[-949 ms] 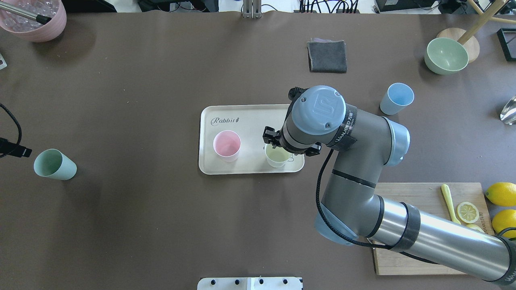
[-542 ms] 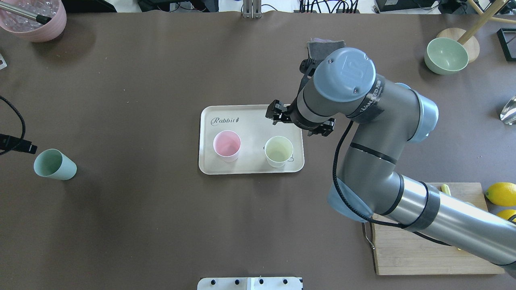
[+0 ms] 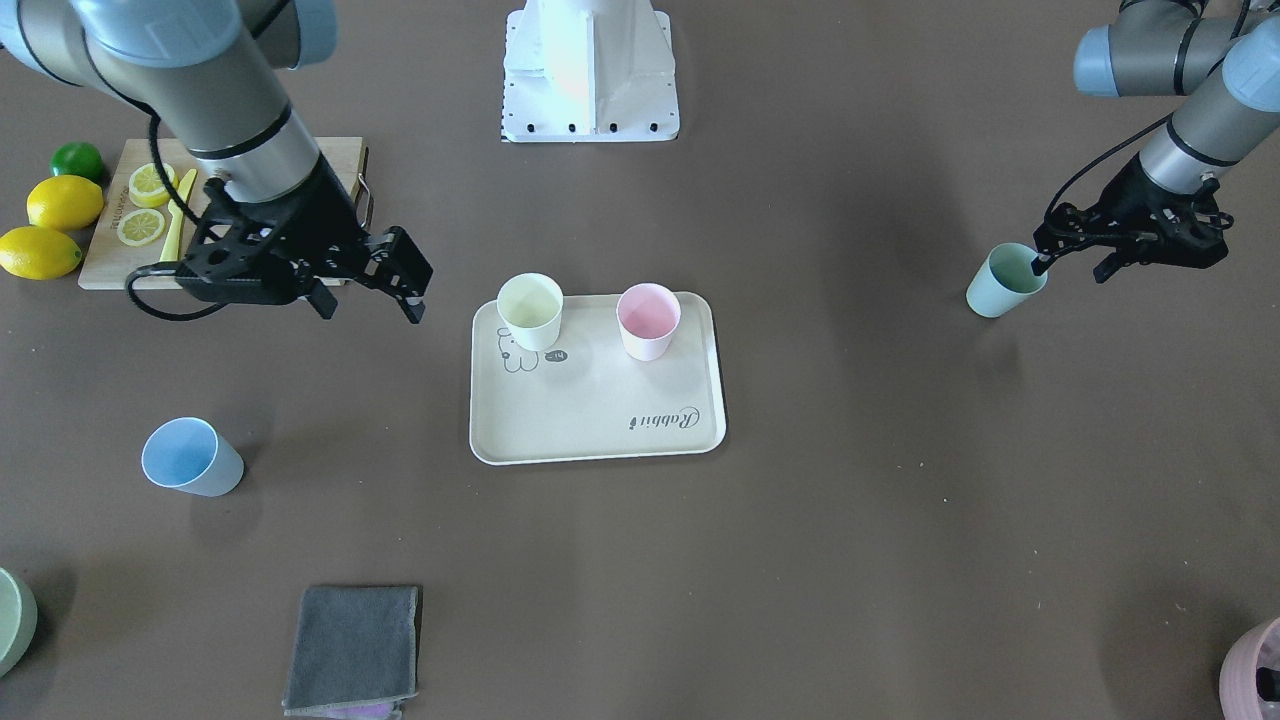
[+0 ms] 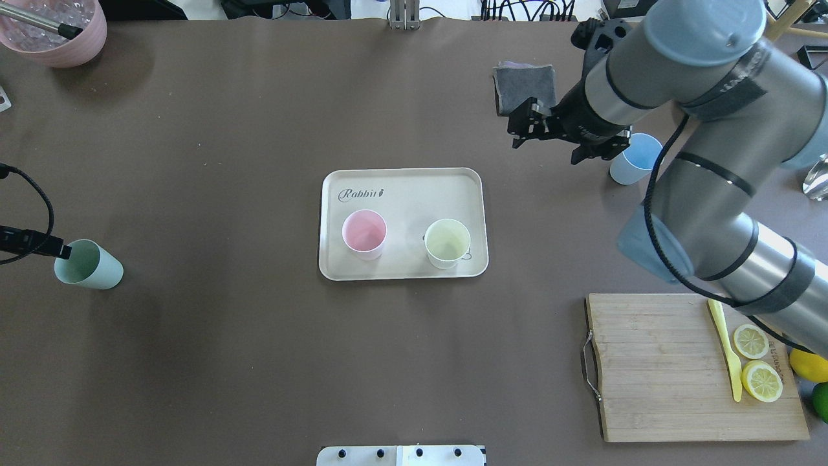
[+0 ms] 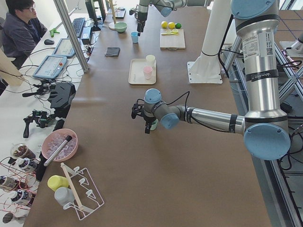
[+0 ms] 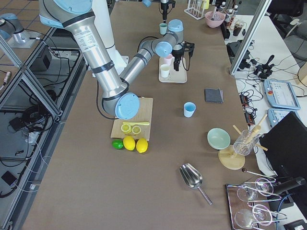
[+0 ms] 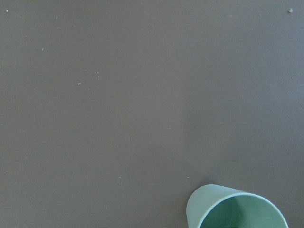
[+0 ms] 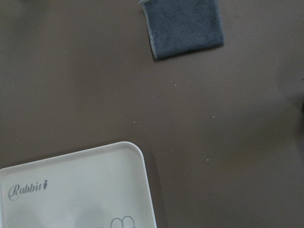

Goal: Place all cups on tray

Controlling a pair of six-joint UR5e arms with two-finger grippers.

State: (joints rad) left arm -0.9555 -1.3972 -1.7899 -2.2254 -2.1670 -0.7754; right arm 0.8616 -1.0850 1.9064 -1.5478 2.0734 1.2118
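two of the four cups are home: the pale yellow plastic tumbler (image 4: 447, 243) and the pink plastic tumbler (image 4: 364, 234) stand upright, a little apart, on the flat cream rectangular tray (image 4: 401, 188), near its 6 o'clock edge in the overhead view, yellow toward 5 o'clock and pink toward 7. a moment ago the right claw (image 3: 367, 295) hung right over the yellow tumbler; now it has let go and swung off to 2 o'clock of the tray, jaws apart and empty, near the light blue plastic tumbler (image 3: 190, 458), which stands upright on the brown tabletop (image 4: 226, 356). that placement looks done, and the blue one is likely next. well out at 9 o'clock the mint green plastic tumbler (image 4: 87, 264) stands upright, matte and empty; the left claw (image 3: 1072, 265) is spread open with one finger at its rim, not yet clamped
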